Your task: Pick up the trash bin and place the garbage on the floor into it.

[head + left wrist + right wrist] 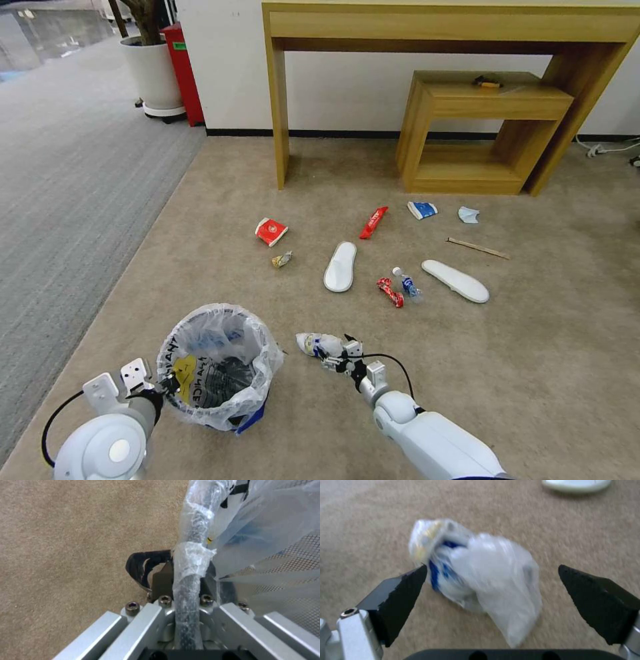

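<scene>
The trash bin (217, 367), black with a clear bag liner, is at the lower left over the beige floor (547, 373). My left gripper (163, 387) is shut on its bag-wrapped rim (196, 525); one black finger (143, 567) shows outside the rim. My right gripper (340, 357) is open, its fingers on either side of a blue-white packet (480, 575) lying on the carpet just right of the bin. Farther off lie more garbage: two white slippers (341, 266) (456, 281), red wrappers (271, 231) (373, 222) (390, 292), a tiny bottle (407, 283), another packet (422, 210), a mask (469, 215), a stick (477, 248).
A tall wooden table (280, 100) and a low wooden shelf (487, 127) stand against the far wall. A white plant pot (153, 73) and a red box (183, 67) are at the back left. Grey ribbed carpet (67, 167) runs along the left. A cable (610, 148) lies far right.
</scene>
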